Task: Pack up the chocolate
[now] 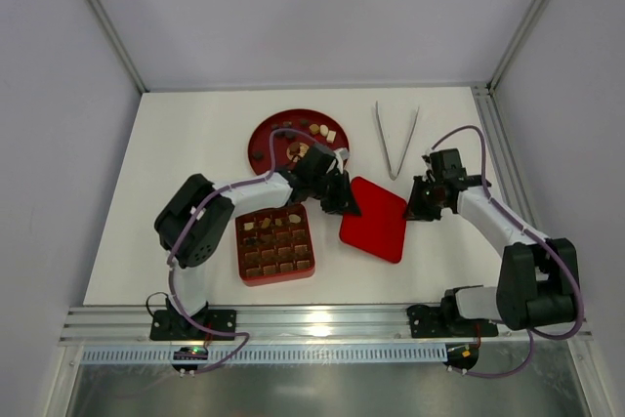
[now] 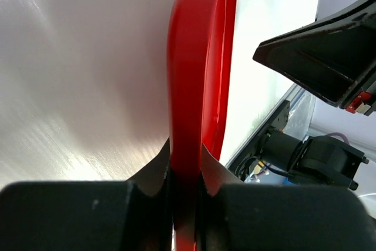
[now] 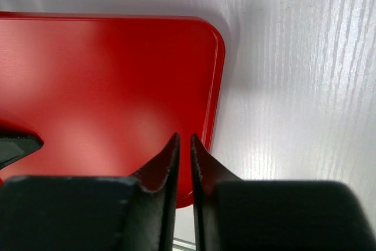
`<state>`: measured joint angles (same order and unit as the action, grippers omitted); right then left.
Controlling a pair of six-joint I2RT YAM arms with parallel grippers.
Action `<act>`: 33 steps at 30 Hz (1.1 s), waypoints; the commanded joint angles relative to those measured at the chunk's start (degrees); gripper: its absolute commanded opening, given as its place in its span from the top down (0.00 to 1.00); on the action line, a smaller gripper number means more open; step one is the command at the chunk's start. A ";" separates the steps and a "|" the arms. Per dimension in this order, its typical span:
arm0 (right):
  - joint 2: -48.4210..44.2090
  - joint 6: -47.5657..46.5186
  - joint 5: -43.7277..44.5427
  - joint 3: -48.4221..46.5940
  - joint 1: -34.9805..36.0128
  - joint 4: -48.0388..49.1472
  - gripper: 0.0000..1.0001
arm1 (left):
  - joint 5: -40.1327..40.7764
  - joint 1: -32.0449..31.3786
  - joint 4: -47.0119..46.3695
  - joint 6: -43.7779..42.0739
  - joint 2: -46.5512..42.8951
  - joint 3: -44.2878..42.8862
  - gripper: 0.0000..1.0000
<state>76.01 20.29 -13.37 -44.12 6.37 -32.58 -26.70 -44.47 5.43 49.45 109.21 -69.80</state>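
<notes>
White table (image 1: 195, 134), left hand (image 2: 187, 152) clamping red lid (image 2: 194, 74) edge, right hand (image 3: 183, 143) closed, empty, over lid corner

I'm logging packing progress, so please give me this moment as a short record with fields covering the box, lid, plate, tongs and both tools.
box: red grid box, uncovered, many cells holding chocolate pieces
lid: red square lid, just right of the box
plate: round red plate behind the box, a few loose pieces on it
tongs: metal tongs, right of the plate, untouched
left tool: shut on the lid's edge
right tool: almost shut, empty, over the lid's right side
</notes>
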 commanded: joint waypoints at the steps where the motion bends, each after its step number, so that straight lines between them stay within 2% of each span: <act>1: -3.75 0.01 5.18 -1.58 1.80 1.20 0.79 | -2.65 0.78 -1.30 1.35 -3.82 0.36 1.00; 4: -6.56 -0.60 8.26 -2.46 4.08 1.20 0.67 | -4.32 1.93 -1.13 2.23 -5.06 0.54 1.00; 8: -10.16 -1.57 15.97 -3.87 11.44 1.55 0.54 | -7.13 3.77 -0.43 3.89 -6.37 0.02 1.00; 13: -16.23 -5.43 25.38 -5.01 21.82 3.48 0.46 | -9.95 5.71 1.59 6.35 -8.92 -0.69 1.00; 17: -24.04 -10.09 29.62 -5.27 30.00 5.15 0.37 | -11.97 8.68 5.98 7.24 -11.29 -1.39 1.00; 19: -25.12 -12.81 31.81 -6.24 35.53 4.98 0.36 | -12.94 9.83 6.69 8.11 -12.69 -1.13 1.00; 21: -24.86 -14.40 36.72 -7.56 40.18 4.02 0.35 | -13.55 11.41 8.01 8.20 -13.49 -1.13 1.00; 25: -20.92 -17.74 46.30 -10.80 55.63 1.29 0.33 | -16.27 13.97 10.04 9.34 -15.51 0.18 1.00; 29: -17.13 -21.51 51.94 -12.74 63.65 0.59 0.31 | -18.21 15.99 12.93 9.79 -16.75 0.45 1.00; 33: -13.09 -24.68 56.16 -15.29 68.42 0.24 0.29 | -19.71 17.39 14.43 10.31 -18.41 0.63 1.00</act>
<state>61.04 0.25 35.09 -55.46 72.03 -32.18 -41.54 -27.88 17.89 58.46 94.15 -69.06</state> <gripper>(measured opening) 0.706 0.112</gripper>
